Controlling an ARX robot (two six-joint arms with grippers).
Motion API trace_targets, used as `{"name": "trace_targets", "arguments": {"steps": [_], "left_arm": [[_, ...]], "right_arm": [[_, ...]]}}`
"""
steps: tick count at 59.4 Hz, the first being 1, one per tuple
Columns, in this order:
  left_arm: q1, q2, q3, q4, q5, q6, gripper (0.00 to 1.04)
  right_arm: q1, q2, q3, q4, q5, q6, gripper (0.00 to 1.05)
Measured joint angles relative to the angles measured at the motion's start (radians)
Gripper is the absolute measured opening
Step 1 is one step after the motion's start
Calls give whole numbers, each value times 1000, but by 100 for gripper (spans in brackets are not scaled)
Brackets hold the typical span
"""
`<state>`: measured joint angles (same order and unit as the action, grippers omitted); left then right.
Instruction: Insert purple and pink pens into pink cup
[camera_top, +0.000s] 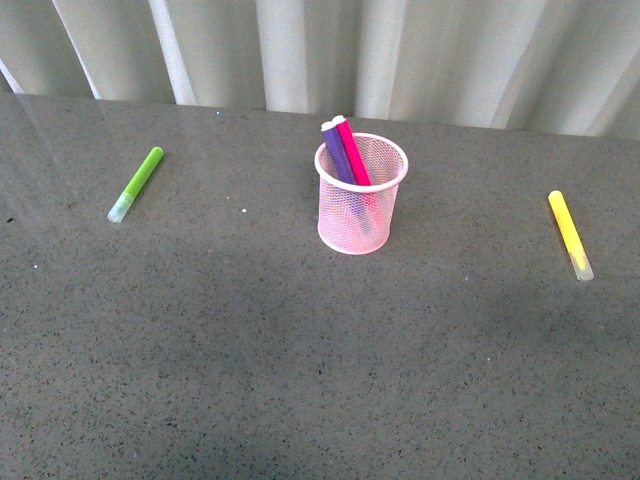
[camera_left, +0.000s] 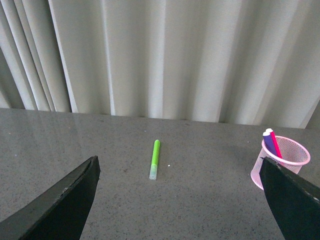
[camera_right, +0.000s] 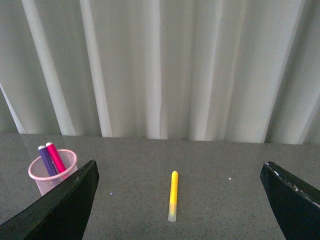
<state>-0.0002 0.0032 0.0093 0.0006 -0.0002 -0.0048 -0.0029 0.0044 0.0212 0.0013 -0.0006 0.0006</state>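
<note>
Pens (camera_top: 345, 152) inside pink cup (camera_top: 361, 220), well apart from both empty, spread hands (camera_left: 185, 200) (camera_right: 180, 200).

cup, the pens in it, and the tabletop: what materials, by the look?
Pink cup: wire mesh, likely painted metal; see-through grid with a solid rim. Purple pen and pink pen: likely plastic; smooth, glossy, evenly coloured barrels. Table: dark grey speckled surface with soft reflections, stone or laminate, can't tell which.

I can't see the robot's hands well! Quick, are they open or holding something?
Left gripper: open, holding nothing.
Right gripper: open, holding nothing.
</note>
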Motion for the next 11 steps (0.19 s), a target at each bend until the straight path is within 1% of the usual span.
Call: {"name": "trace_targets", "arguments": {"steps": [11], "left_arm": [[0, 0, 0, 0, 0, 0, 98]], "right_arm": [[0, 0, 0, 0, 0, 0, 98]]}}
